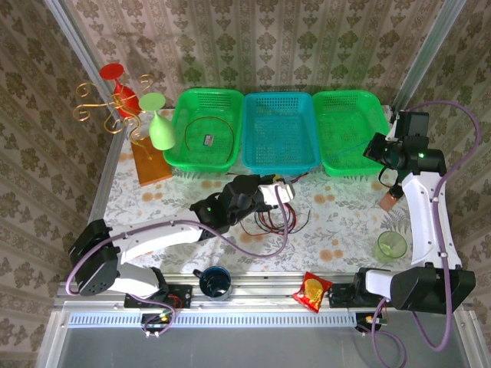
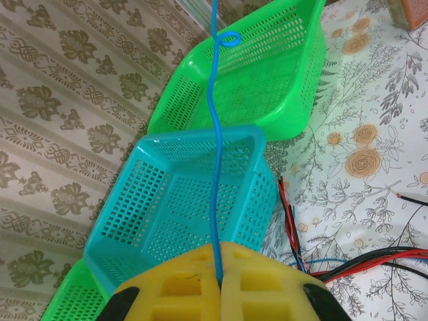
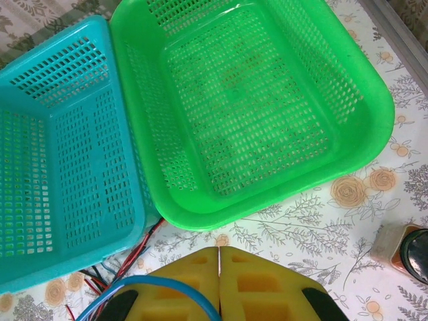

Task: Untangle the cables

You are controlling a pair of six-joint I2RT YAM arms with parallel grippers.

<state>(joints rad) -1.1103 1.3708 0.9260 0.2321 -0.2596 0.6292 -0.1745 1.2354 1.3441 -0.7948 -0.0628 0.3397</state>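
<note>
Left gripper (image 2: 220, 257) pinches a blue cable (image 2: 212, 167), its top cropped. Right gripper (image 3: 219, 254) is closed; other cables (image 3: 137, 254) vanish under the blue basket (image 3: 67, 134).

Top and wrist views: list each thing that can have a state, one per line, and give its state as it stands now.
left gripper, shut on blue cable
right gripper, shut
cables, red and black, tangled together
blue basket, upright, empty
left green basket, upright, holding a looped red cable
green cup, upright
blue mug, upright
snack packet, lying flat
</note>
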